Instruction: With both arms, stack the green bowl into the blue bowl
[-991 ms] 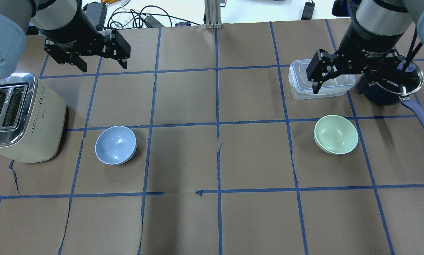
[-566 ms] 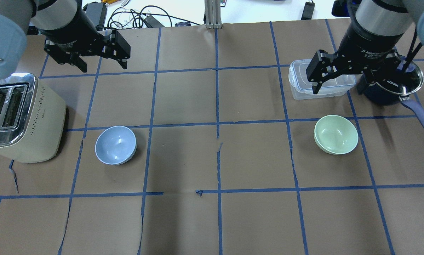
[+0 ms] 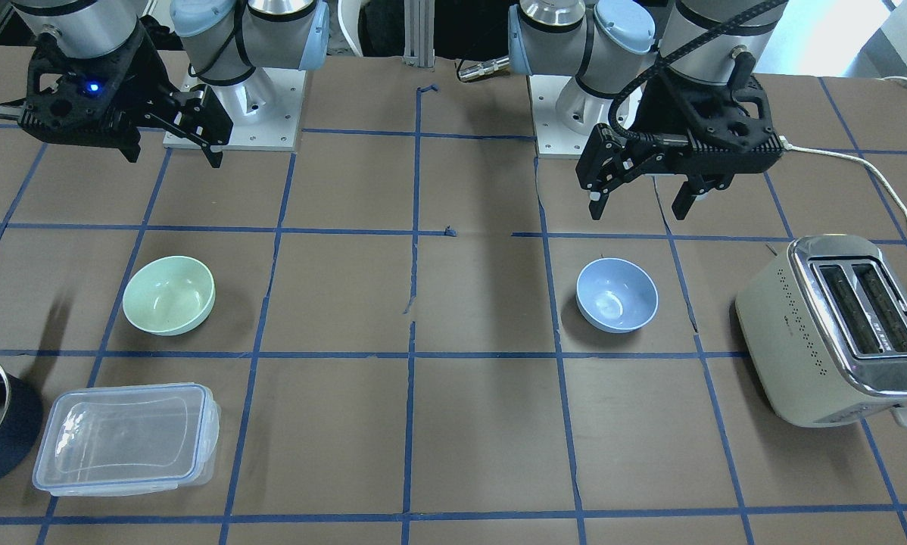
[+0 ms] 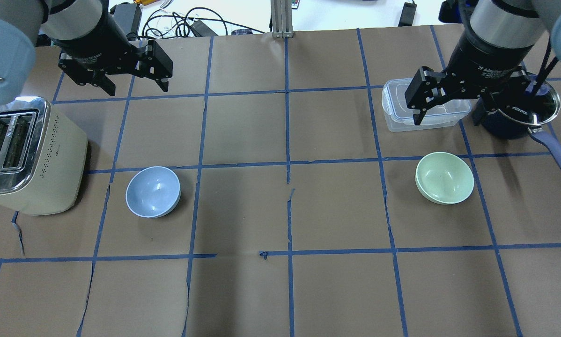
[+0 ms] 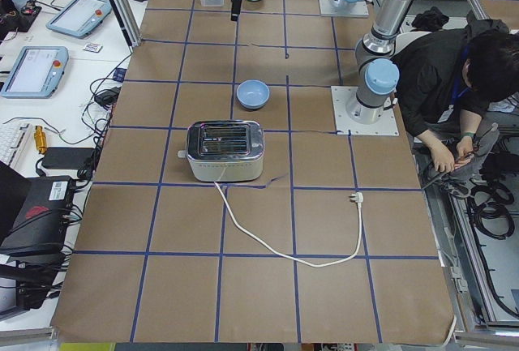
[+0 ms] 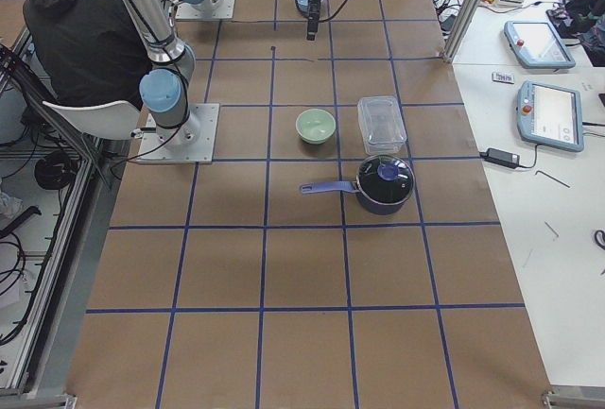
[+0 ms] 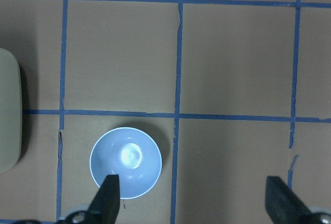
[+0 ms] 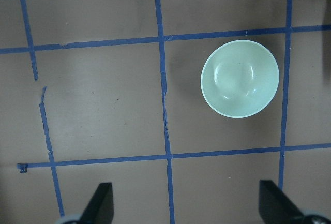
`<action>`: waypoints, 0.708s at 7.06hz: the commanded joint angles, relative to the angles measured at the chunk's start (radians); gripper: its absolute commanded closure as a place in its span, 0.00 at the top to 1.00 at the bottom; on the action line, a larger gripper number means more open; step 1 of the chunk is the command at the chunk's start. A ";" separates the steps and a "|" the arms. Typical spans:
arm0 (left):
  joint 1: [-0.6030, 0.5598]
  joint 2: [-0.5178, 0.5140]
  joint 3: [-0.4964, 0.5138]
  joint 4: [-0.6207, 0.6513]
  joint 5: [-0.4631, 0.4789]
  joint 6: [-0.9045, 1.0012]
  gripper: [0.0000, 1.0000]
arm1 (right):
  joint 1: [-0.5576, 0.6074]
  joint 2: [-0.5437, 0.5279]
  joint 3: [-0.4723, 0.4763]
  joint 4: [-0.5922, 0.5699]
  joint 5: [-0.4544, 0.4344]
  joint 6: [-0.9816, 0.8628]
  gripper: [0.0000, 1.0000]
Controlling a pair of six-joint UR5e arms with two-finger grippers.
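Observation:
The green bowl (image 4: 444, 178) sits upright on the table's right side; it also shows in the front view (image 3: 169, 295) and the right wrist view (image 8: 240, 78). The blue bowl (image 4: 153, 192) sits upright on the left side, next to the toaster; it also shows in the front view (image 3: 617, 294) and the left wrist view (image 7: 125, 162). My left gripper (image 4: 135, 86) hangs open and empty, high above the table and beyond the blue bowl. My right gripper (image 4: 446, 114) hangs open and empty, high above the table, nearer to me than the clear container.
A cream toaster (image 4: 27, 154) stands left of the blue bowl, its cord trailing off towards the table's left end. A clear plastic container (image 4: 397, 117) and a dark pot with a lid and purple handle (image 4: 519, 117) stand beyond the green bowl. A person (image 5: 454, 67) crouches behind the robot.

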 commanded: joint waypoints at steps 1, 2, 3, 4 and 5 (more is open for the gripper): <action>0.047 -0.001 -0.039 -0.024 0.023 0.083 1.00 | -0.003 0.008 0.002 0.000 -0.001 -0.016 1.00; 0.161 0.002 -0.126 -0.023 0.070 0.178 1.00 | -0.011 0.011 0.000 -0.006 -0.021 -0.027 1.00; 0.270 -0.003 -0.219 0.020 0.068 0.252 1.00 | -0.020 0.014 0.002 -0.012 -0.042 -0.032 1.00; 0.338 -0.044 -0.301 0.165 0.042 0.322 1.00 | -0.070 0.044 0.003 -0.012 -0.087 -0.084 1.00; 0.347 -0.075 -0.393 0.297 0.002 0.328 1.00 | -0.160 0.069 0.003 -0.018 -0.080 -0.137 1.00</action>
